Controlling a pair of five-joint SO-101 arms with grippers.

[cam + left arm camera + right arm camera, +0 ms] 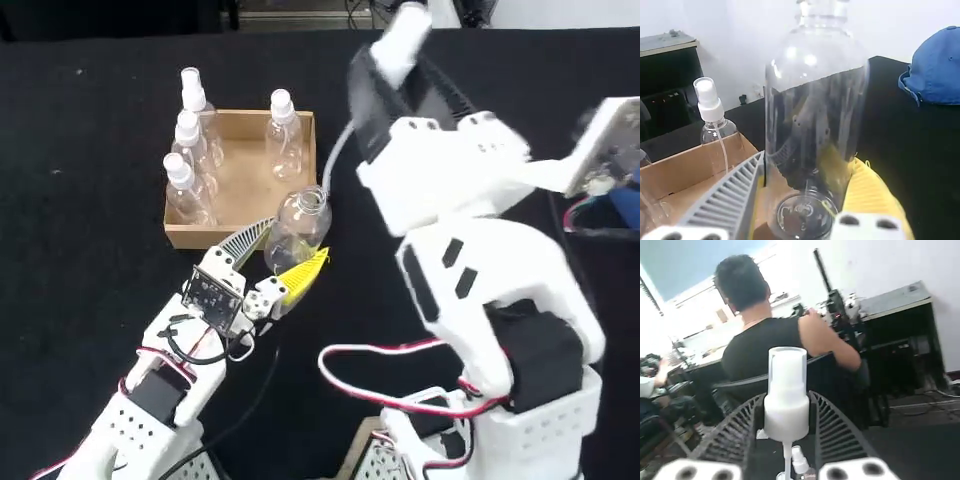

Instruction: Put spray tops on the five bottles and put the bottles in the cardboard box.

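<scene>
— Setting?
— Lab or robotics workroom. Beyond the right gripper's fingers (837, 427): grey-topped bench (895, 297), electronic gear (836, 305) beside it, cables (927, 410) on the floor, office chair (740, 385).
— Walls?
— Plain white. Black-covered table (90, 120) below the fingers.

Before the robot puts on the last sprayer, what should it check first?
1. The left gripper has a grip on the bottle: ok, it is clamped from both sides.
2. The bottle's neck is open, with no top on it: ok.
3. The right gripper holds the spray top: ok, it is gripped with its tube pointing down.
4. The spray top is lined up over the neck: not yet.
5. The cardboard box has room left: ok, there is bare floor beside the four capped bottles.
</scene>
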